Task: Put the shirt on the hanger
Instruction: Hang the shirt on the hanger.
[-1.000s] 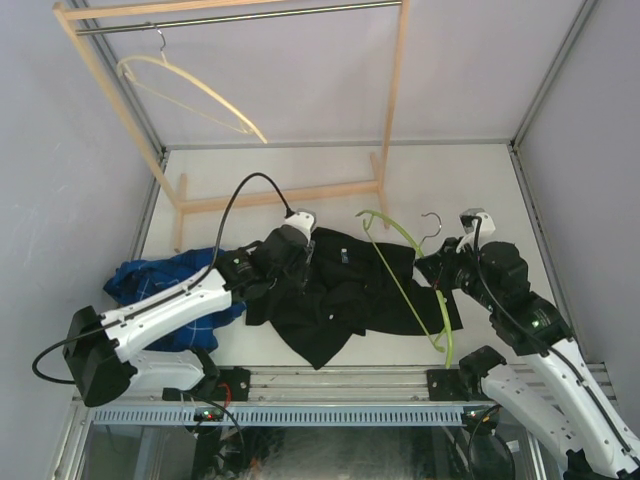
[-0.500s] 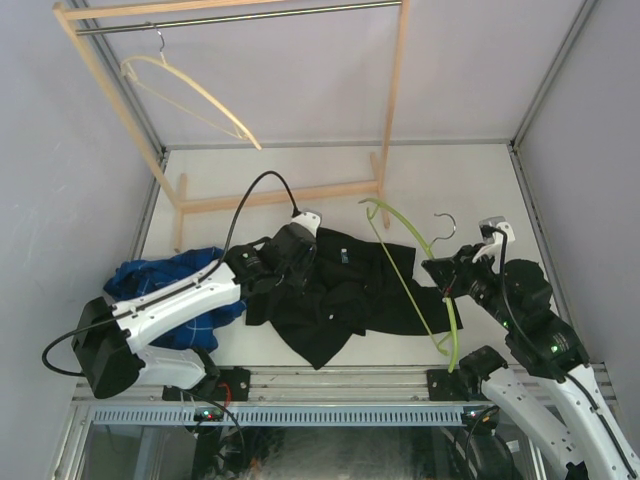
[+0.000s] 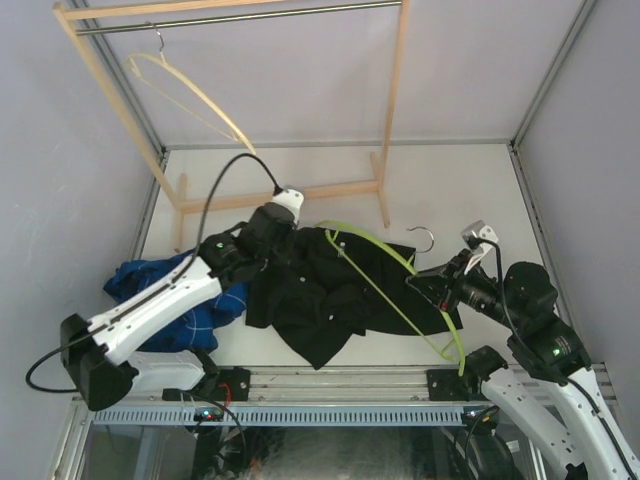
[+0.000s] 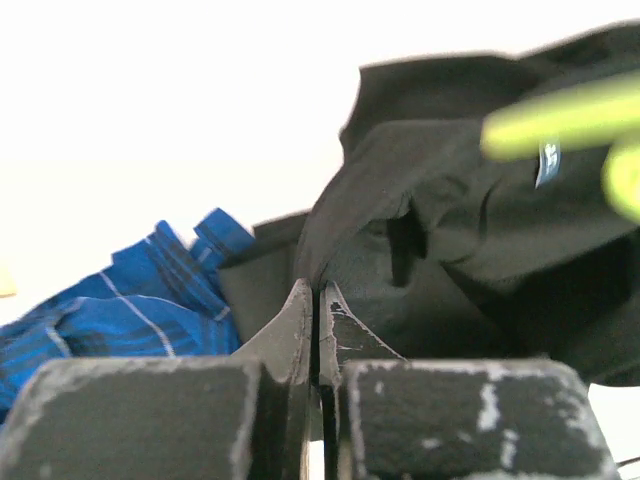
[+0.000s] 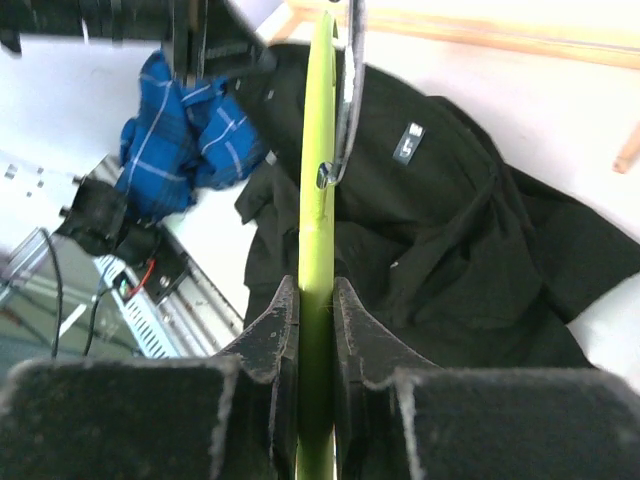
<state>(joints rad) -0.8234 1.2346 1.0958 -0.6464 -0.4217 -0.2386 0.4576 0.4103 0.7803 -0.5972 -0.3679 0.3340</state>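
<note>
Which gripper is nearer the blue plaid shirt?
Left. The left gripper pinches the black shirt beside the blue plaid shirt; the right gripper holds the lime-green hanger, farther right.

Lime hanger (image 5: pixel 318 120) seemingly hovers, tilted, over crumpled black shirt (image 5: pixel 450 230).

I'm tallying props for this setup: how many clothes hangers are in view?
2. The lime-green hanger is clamped in the right pincer over the black shirt; a cream hanger hangs from the rack's rail, back left. More could be hidden under clothing.
</note>
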